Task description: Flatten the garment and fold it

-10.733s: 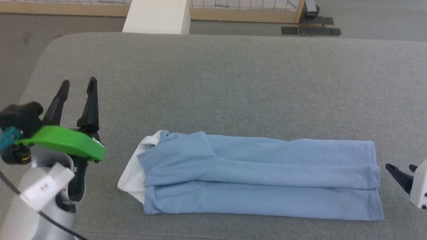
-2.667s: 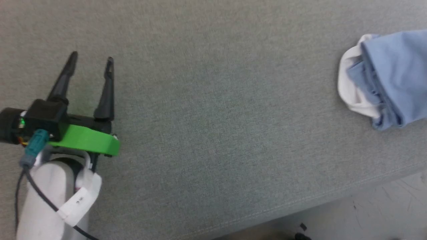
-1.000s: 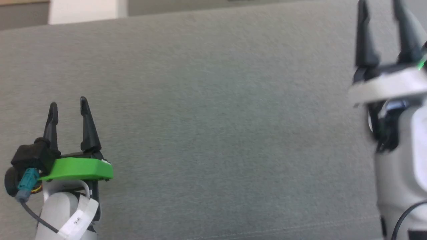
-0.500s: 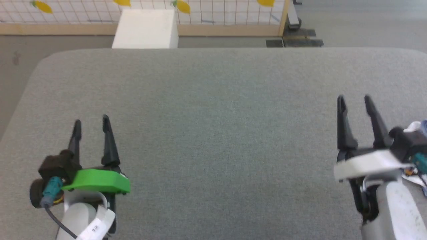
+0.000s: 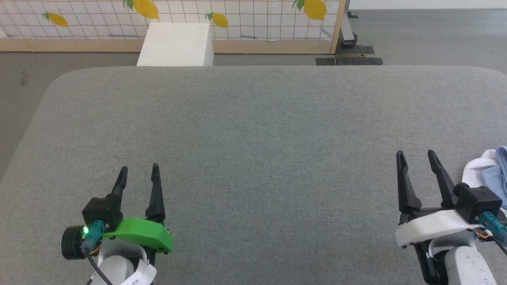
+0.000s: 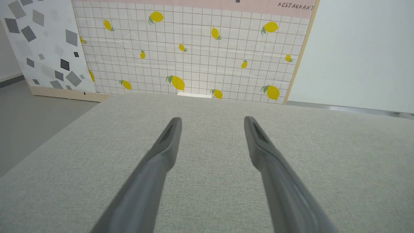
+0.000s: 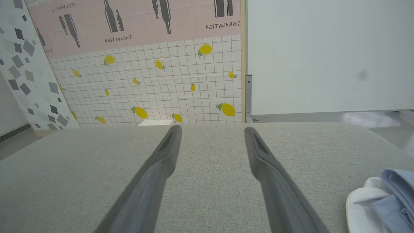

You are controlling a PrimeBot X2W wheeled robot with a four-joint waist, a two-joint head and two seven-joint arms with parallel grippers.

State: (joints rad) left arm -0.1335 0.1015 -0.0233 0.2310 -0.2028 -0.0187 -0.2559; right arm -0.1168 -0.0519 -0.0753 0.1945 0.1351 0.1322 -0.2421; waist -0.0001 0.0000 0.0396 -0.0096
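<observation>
While right end effector (image 5: 416, 155) gapes, garment (image 5: 484, 173) beside

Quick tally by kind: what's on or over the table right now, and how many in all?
Grippers: 2, left and right, both open and empty
Garment: 1, partly in view beside the right gripper
Total: 3
</observation>
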